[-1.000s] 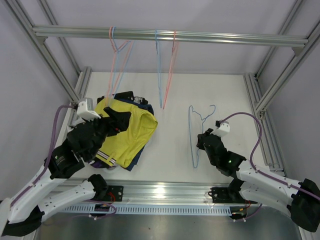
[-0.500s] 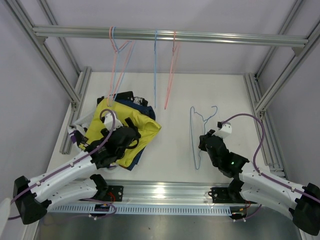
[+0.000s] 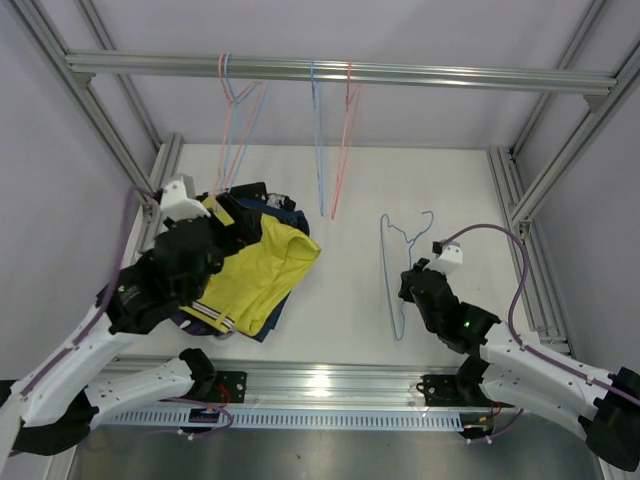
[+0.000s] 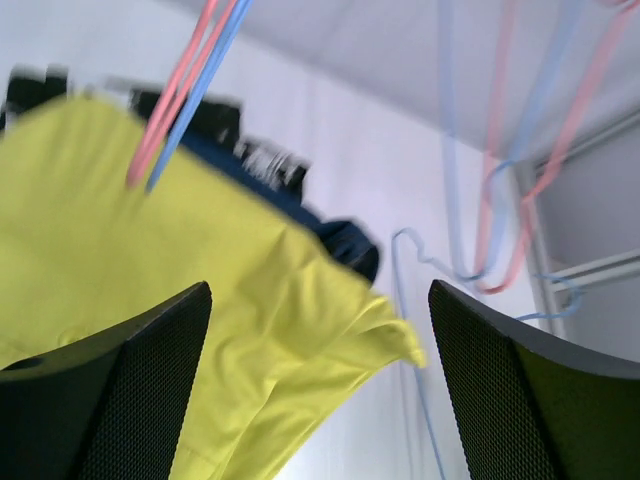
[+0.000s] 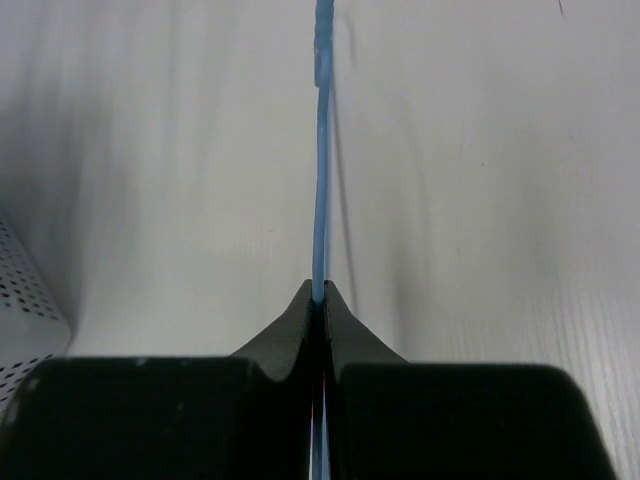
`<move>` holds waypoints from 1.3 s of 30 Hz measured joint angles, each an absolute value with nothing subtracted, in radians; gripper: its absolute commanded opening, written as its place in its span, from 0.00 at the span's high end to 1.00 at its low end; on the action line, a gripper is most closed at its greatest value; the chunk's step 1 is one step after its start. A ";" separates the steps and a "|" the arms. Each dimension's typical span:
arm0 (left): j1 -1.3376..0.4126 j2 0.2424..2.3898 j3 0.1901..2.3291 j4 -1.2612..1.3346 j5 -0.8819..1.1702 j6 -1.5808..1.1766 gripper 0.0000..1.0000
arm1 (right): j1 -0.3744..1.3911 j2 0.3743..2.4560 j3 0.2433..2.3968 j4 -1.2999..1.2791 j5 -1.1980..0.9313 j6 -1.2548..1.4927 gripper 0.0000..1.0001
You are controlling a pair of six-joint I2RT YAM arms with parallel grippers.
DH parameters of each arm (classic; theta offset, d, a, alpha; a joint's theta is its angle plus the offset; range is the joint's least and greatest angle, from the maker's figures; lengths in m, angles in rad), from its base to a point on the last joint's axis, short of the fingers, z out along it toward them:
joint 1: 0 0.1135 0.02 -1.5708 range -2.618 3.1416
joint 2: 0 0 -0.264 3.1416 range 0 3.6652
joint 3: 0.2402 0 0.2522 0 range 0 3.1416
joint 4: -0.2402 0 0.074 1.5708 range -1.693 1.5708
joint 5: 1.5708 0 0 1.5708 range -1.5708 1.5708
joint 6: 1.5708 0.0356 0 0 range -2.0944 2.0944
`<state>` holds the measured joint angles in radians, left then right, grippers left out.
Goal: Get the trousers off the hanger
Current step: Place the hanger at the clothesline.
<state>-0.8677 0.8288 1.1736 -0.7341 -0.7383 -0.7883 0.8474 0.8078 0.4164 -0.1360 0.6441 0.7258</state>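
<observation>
Right wrist: right hand (image 5: 320, 290) clamped on blue hanger (image 5: 321, 150) on desk (image 5: 150, 150); left hand (image 4: 320, 390) gaping, empty, above yellow trousers (image 4: 200, 250) (edge well apart from hanger).

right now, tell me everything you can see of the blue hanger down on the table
The blue hanger is a thin wire frame, perhaps plastic-coated, with nothing hung on it. It lies lengthwise on the white table, to the right of the pile of trousers, its hook curling at the far end. The right pincer is shut on one of its wires, about midway along. Nothing else touches it. Whether it rests fully flat cannot be told.
</observation>
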 measured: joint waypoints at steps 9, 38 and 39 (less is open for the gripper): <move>-0.862 0.845 1.312 -0.570 -0.711 -0.394 0.01 | 0.973 0.736 0.707 -0.313 0.657 0.545 1.00; -0.691 0.510 0.959 -0.297 -0.673 -0.279 0.00 | 0.978 1.290 1.596 -0.456 0.768 0.128 1.00; -0.690 0.510 0.957 -0.294 -0.673 -0.278 0.00 | 0.973 1.303 1.615 -0.454 0.765 0.126 1.00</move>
<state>-0.6903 0.5102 0.9565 -0.2939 -0.6731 -0.2783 0.9726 1.3033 1.6146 -0.4538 0.7654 0.1257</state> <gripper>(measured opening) 0.994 0.020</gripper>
